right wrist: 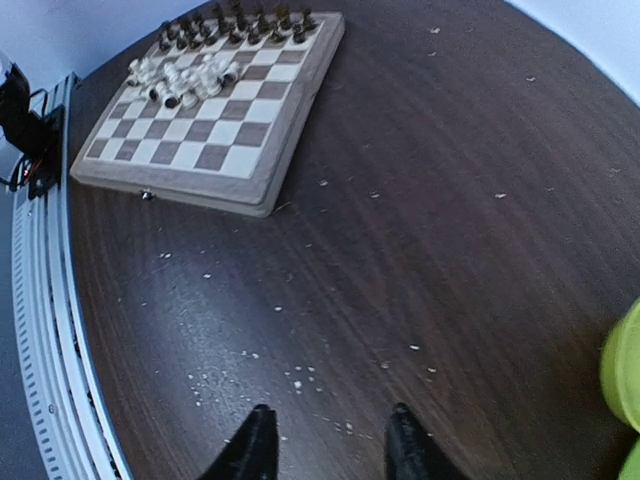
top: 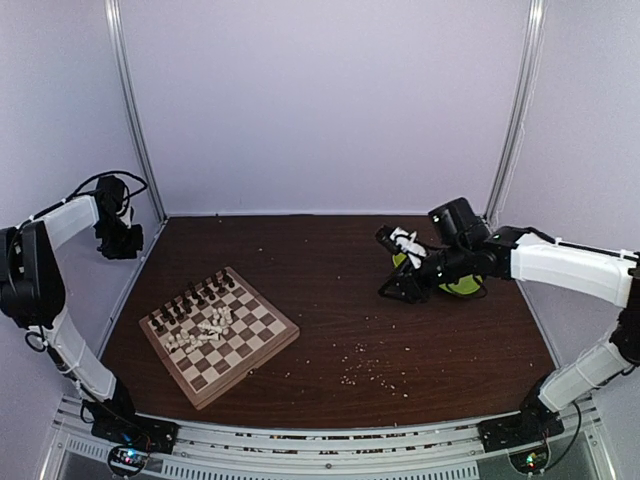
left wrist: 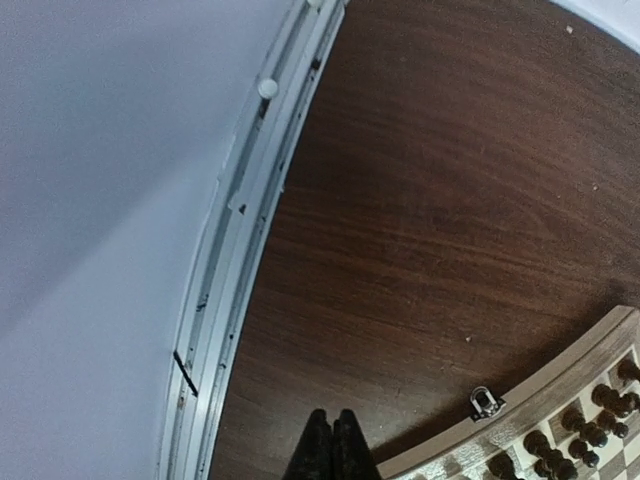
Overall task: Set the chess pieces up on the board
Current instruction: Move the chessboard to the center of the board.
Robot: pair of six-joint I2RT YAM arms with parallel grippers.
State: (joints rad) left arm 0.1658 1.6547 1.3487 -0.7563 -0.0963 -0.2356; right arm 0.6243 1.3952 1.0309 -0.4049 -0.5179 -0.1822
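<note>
The board point(top: 245, 352) lies at the near left of the table, turned at an angle. Dark chess pieces point(top: 190, 298) stand in rows along its far-left edge. Cream pieces point(top: 205, 328) lie heaped near its middle. My left gripper point(top: 120, 242) hangs by the left wall behind the board, and in the left wrist view it point(left wrist: 333, 420) is shut and empty over bare table beside the board's corner point(left wrist: 520, 425). My right gripper point(top: 388, 265) is open and empty at the right. In the right wrist view it point(right wrist: 331, 415) hovers far from the board point(right wrist: 215, 155).
A green plate or bowl point(top: 462, 284) sits under the right arm and shows at the right edge of the right wrist view point(right wrist: 625, 370). White crumbs point(top: 365, 365) are scattered on the dark wood table. A metal rail point(left wrist: 250, 200) runs along the left wall.
</note>
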